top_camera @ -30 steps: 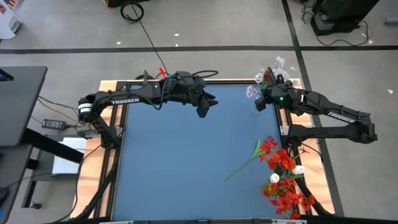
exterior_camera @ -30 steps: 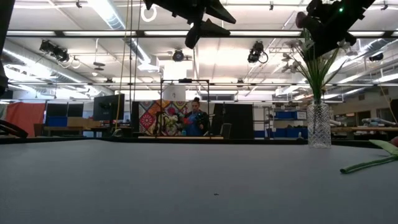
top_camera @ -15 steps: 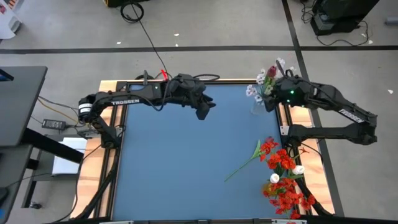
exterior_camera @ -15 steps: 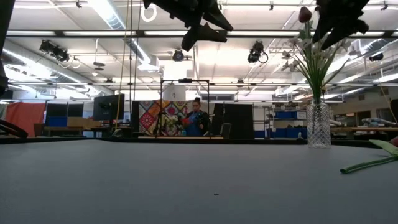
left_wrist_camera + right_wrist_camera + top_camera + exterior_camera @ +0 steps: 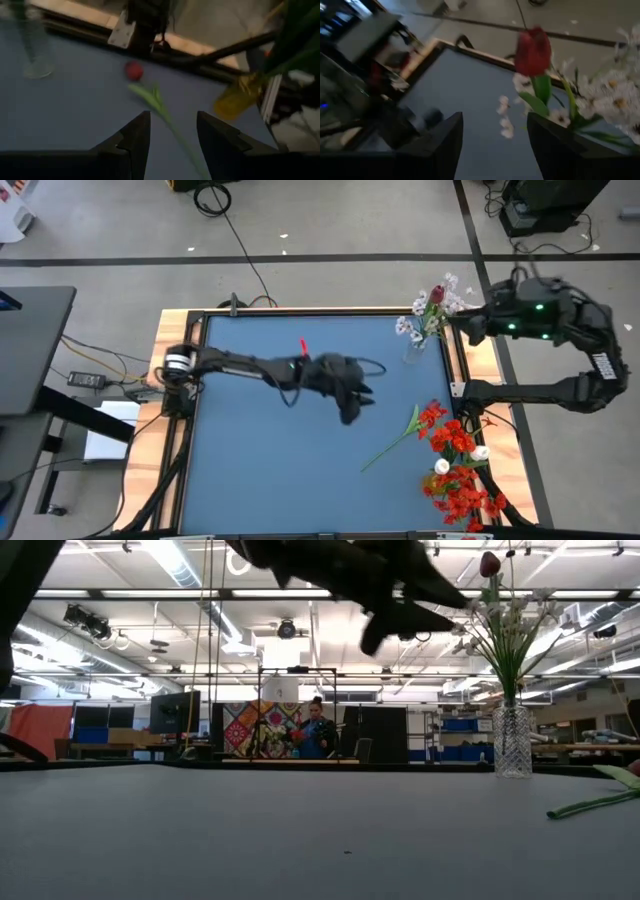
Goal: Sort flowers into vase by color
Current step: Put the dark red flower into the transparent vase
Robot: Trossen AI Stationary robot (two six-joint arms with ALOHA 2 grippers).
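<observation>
From above, the glass vase [image 5: 417, 350] stands at the table's far right corner with white sprays and a dark red bud [image 5: 435, 296] in it, so the pale and dark stems seem to be gathered there, while the red flowers [image 5: 455, 465] stand in a yellow vase at the near right edge, one long-stemmed bloom [image 5: 415, 425] lying out toward the middle, likely the easiest to take next. Over the table's middle the left gripper [image 5: 350, 402] reaches toward that stem, which suggests it is going for a pick; the right gripper [image 5: 470, 330] hangs beyond the table's right rim just beside the vase, clear of the blossoms; its fingertips are hard to make out at this height. At table level, the vase [image 5: 513, 740] shows upright with the bud at the top of the bouquet, but the left arm is a dark smear overhead and only the tip of a green stem [image 5: 590, 804] enters at the edge; the red bouquet is cut off. Past the left wrist's fingers, which stand spread and empty, a red bloom [image 5: 133, 70] on its leafy stem lies ahead on the blue table [image 5: 65, 115], apart from the fingers; a yellow shape beyond is too blurred to name. Through the right wrist camera, the fingers are parted with nothing between them, and the dark red bud [image 5: 533, 50] rises among white blossoms [image 5: 615, 102] close by; the vase itself is out of sight.
</observation>
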